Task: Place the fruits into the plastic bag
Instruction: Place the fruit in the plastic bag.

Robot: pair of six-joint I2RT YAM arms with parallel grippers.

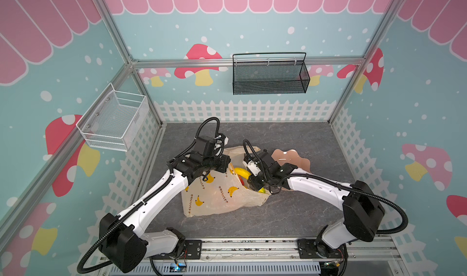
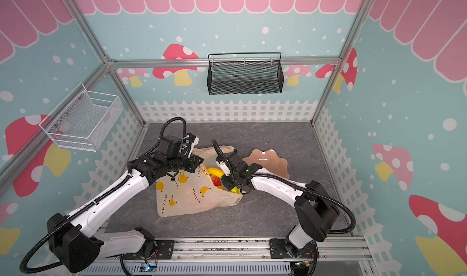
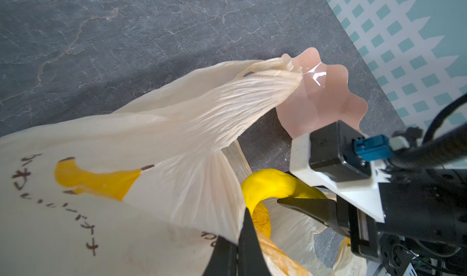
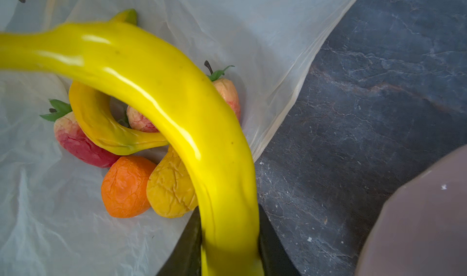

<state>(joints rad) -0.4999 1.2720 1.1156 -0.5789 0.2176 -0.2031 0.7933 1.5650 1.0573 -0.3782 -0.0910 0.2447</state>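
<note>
Drop step: right pincer (image 4: 230,252) gripped the long glossy yellow toy banana (image 4: 161,92) over the mouth of the cream banana-printed plastic bag (image 1: 214,201), left pincer (image 3: 238,252) pinched shut on its rim — next called for a release onto the toy fruits (image 4: 123,186) inside.

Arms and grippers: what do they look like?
The left arm and right arm: white shells, black joints, black corrugated conduit looped outside. The left gripper and right gripper: black tapered fingers. The right arm's wrist camera: black, white bracket, blue connector.
</note>
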